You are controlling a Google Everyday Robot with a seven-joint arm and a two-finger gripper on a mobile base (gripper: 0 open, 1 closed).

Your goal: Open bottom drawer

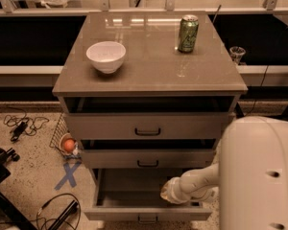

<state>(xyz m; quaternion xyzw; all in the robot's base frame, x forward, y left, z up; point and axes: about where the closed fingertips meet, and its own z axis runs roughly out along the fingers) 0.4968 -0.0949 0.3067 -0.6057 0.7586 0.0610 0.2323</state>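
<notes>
The bottom drawer (pixel 146 213) of the grey-taupe cabinet stands pulled far out, its inside visible and its small black bar handle (pixel 147 219) at the front. The middle drawer (pixel 148 159) and top drawer (pixel 148 127) are each out a little. My gripper (pixel 166 193) sits over the right side of the bottom drawer's open inside, on the end of the white arm (pixel 201 180). It holds nothing that I can see.
On the cabinet top (pixel 149 63) stand a white bowl (pixel 106 56) and a green can (pixel 187 33). My white arm housing (pixel 259 176) fills the lower right. On the floor at left are cables (pixel 21 123), an orange ball (pixel 68 144) and a blue tape cross (pixel 67 175).
</notes>
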